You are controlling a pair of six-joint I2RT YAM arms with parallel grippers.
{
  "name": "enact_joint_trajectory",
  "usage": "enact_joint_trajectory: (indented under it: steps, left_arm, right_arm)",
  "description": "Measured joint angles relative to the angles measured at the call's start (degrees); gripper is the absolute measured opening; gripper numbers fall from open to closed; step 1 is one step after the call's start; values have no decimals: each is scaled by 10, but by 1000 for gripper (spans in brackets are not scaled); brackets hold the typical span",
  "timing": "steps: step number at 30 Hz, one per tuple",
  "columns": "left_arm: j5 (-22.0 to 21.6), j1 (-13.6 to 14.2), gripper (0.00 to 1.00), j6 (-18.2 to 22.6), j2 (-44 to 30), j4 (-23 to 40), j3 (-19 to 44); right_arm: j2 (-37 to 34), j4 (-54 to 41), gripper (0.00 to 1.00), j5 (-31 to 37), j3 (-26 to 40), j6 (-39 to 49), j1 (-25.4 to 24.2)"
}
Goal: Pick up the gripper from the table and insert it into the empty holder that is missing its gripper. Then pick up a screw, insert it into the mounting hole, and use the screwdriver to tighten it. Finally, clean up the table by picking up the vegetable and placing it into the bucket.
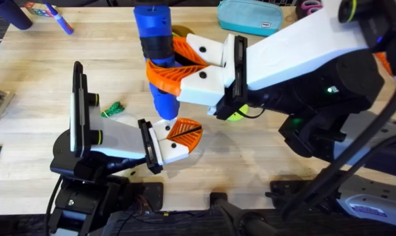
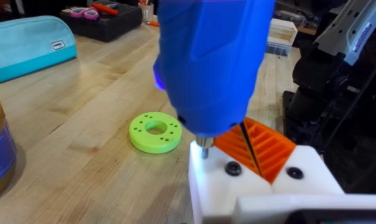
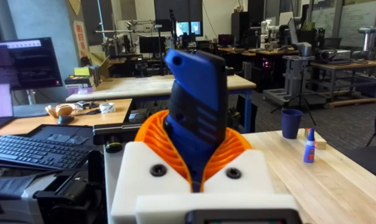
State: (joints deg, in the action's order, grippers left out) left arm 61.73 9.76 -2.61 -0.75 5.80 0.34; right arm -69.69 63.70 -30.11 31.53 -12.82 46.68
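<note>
Screwdriver (image 1: 157,49): bright-blue cylinder with a black band, standing nearly upright near table centre, clamped between the two orange ribbed fingers (image 1: 175,77) of the right gripper (image 1: 178,62), whose arm enters from 3 o'clock. In the right wrist view the tool's blue body (image 3: 197,106) rises from between those fingers. Its metal tip (image 2: 203,148) meets the top face of the holder (image 2: 250,186), just beside a dark hole, in the left wrist view.

Holder (image 1: 172,149): white block at the tip of the left arm, lying at 6 o'clock of the screwdriver. The orange gripper fingers with the thin black line (image 1: 185,132) between them sit seated in the block, pointing toward 2 o'clock. The left gripper (image 1: 178,139) thus has both fingers; it is closed and holds nothing.

Vegetable (image 1: 111,109): small dark-green piece on the table (image 1: 40,72), at 9 o'clock of the screwdriver, apart from both arms.

Green disc with holes (image 2: 154,131): flat on the wood, near the holder.

Teal pouch (image 1: 250,16): at 1 o'clock, far edge.
</note>
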Motion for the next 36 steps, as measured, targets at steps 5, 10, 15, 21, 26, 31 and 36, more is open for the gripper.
enact_joint_trajectory:
  steps: [5,10,15,21,26,31,36]
  left_arm:
    - [2,0,11,-5,0,0,0]
    - [2,0,11,-4,0,0,0]
    - [1,0,11,-4,0,0,0]
    - [2,0,11,-4,0,0,0]
    - [1,0,11,-4,0,0,0]
    - [1,0,11,-4,0,0,0]
    - [2,0,11,-4,0,0,0]
  right_arm:
    - [0,-4,46,5,0,0,0]
    - [-1,5,45,5,-2,0,0]
    - [-1,13,44,4,-3,0,0]
    - [-3,88,44,2,-5,-24,0]
    - [-3,92,46,-19,-5,-44,0]
    - [-3,86,44,-46,-5,-51,0]
    - [-3,72,44,-57,-5,-52,0]
